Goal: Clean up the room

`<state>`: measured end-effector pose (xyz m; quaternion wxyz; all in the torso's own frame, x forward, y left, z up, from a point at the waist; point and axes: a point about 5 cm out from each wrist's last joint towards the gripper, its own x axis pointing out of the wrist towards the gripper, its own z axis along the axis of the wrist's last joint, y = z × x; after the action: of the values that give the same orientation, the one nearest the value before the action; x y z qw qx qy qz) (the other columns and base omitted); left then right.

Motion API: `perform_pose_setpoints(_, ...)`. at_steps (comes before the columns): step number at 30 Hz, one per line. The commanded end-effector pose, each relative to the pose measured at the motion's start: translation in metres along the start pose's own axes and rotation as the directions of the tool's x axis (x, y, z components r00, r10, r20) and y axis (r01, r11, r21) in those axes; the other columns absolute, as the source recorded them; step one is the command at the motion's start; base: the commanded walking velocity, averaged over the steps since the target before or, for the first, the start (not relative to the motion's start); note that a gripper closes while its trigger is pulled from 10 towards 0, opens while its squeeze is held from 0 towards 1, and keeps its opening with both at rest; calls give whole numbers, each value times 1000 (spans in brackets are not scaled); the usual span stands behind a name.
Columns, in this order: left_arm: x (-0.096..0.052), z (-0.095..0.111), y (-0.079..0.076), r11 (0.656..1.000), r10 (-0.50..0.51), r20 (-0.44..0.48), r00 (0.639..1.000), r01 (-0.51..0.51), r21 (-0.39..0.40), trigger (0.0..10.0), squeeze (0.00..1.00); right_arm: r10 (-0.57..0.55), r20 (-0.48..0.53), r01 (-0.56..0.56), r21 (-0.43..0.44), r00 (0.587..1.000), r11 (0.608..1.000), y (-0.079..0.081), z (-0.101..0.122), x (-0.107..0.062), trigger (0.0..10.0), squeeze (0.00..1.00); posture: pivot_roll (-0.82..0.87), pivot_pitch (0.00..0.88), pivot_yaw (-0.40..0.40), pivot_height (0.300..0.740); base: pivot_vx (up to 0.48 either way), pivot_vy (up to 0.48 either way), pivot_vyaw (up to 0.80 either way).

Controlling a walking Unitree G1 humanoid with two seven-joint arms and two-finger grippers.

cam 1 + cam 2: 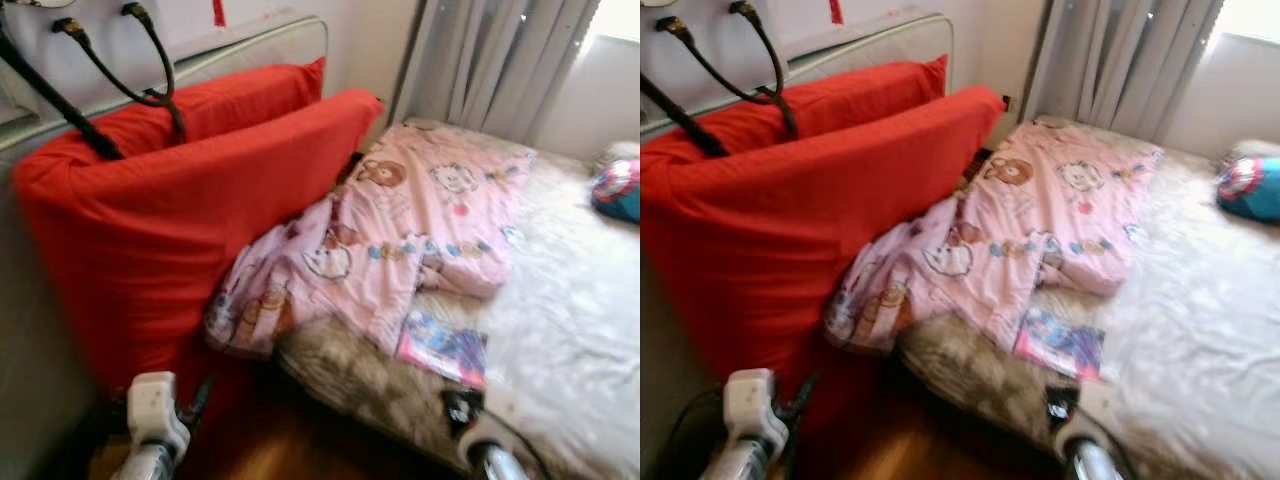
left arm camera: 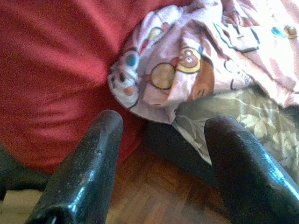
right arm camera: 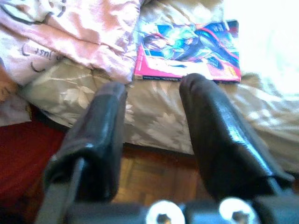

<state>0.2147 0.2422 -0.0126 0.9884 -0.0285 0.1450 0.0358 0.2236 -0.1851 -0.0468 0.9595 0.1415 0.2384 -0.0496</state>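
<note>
Room cleanup barely being started.
Pink blanket [image 1: 400, 230] & book [image 1: 443, 348] being left on bed [image 1: 570, 330]; left gripper [image 2: 159, 140] & right gripper [image 3: 154, 107] being held released, empty.

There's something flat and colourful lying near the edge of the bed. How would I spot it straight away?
Start at the bed with the pale floral sheet, then find the crumpled pink cartoon-print blanket spread over its near side. Just below the blanket's lower edge, close to the mattress edge, lies a thin magazine with a bright pink and blue illustrated cover. It is the one flat, glossy, printed thing among soft fabrics.
</note>
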Motion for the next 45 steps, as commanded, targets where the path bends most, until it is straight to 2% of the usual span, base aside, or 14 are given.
perform_pose_setpoints(1,8,6,-14,999,-39,20,999,39,-15,10000,0,-56,-8,56,-6,998,998,-18,0,-4,10000,0,63,0,-70,740,345,0,-706)
perform_pose_setpoints(15,8,7,-13,999,-28,25,999,29,-19,10000,0,-66,19,66,-5,998,998,-20,6,-3,10000,0,68,0,-72,740,336,0,-50)
perform_pose_setpoints(30,8,10,-14,999,-42,37,998,43,-23,10000,0,-55,61,56,-23,997,998,-18,12,-2,10000,0,60,0,-64,740,0,0,0)
perform_pose_setpoints(37,11,19,-19,998,-62,72,995,63,-15,10000,0,-30,95,34,-41,995,999,-14,18,0,10000,0,58,0,-62,740,0,0,0)
perform_pose_setpoints(41,12,19,-19,998,-57,73,996,58,-17,10000,0,-28,71,32,-58,997,998,-13,17,2,10000,0,55,0,-65,740,0,0,0)
perform_pose_setpoints(45,12,20,-19,998,-51,74,996,53,-18,10000,0,-34,64,38,-58,997,998,-14,17,2,10000,0,60,0,-69,705,0,0,0)
